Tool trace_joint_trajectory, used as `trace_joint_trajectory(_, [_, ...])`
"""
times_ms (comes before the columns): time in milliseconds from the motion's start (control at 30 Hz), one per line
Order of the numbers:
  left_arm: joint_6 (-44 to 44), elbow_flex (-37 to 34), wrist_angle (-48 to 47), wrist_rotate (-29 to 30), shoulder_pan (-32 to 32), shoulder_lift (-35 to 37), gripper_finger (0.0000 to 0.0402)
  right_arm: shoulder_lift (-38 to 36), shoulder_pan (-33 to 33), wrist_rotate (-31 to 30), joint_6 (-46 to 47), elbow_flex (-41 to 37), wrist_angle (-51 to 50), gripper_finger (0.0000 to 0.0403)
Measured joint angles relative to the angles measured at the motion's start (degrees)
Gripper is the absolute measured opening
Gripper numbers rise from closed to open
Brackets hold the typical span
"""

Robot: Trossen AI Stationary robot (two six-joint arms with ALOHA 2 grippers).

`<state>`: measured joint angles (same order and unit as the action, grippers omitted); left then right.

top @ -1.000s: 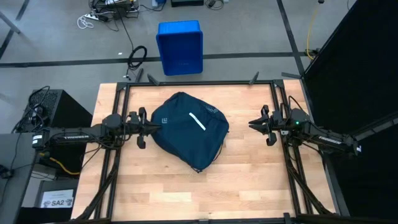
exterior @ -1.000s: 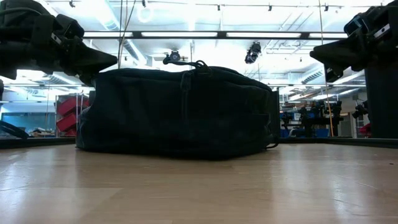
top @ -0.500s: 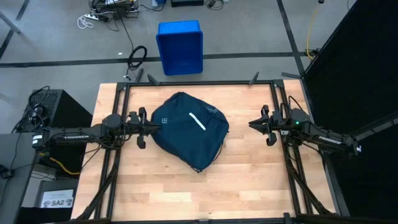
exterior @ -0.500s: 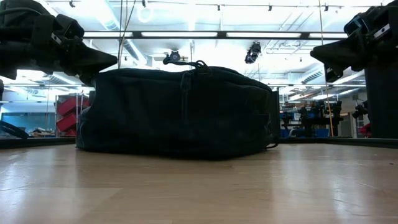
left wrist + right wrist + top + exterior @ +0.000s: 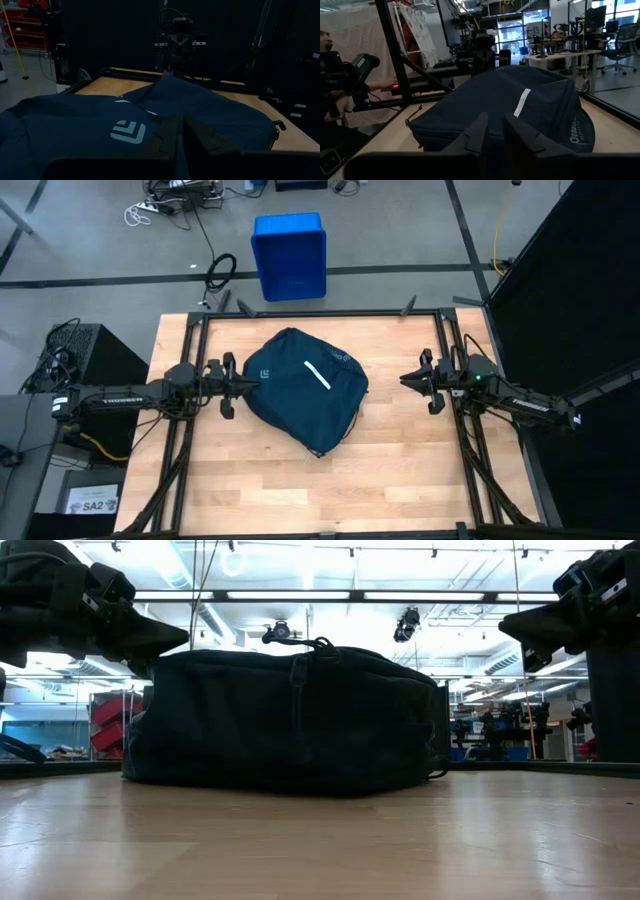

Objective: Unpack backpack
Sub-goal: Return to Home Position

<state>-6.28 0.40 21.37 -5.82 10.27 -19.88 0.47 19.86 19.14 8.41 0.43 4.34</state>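
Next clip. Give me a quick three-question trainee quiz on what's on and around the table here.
1. True or false: the backpack lies on the table between the left gripper and the right gripper.
2. The blue bin stands: A) on the table, B) on the floor beyond it, C) on the backpack.
3. Which gripper is nearer the backpack?
Key: 1 true; 2 B; 3 the left gripper.
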Motion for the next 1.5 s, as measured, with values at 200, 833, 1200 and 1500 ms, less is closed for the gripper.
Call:
trace_joint_trajectory(200, [0.00, 0.00, 0.00, -0.01, -0.01, 0.02, 0.0000, 0.00, -0.02, 0.00, 0.01, 0.00, 0.02, 0.0044])
trace_joint_trajectory(833, [0.00, 0.00, 0.00, -0.01, -0.01, 0.02, 0.0000, 0.00, 0.00, 0.00, 0.02, 0.00, 0.00, 0.0031])
trace_joint_trajectory(1200, [0.00, 0.00, 0.00, 0.01, 0.01, 0.02, 0.0000, 0.00, -0.01, 0.00, 0.00, 0.02, 0.02, 0.0027])
trace_joint_trajectory(1500, [0.02, 0.00, 0.00, 0.00, 0.01, 0.00, 0.0000, 0.00, 0.00, 0.00, 0.01, 0.00, 0.00, 0.0039])
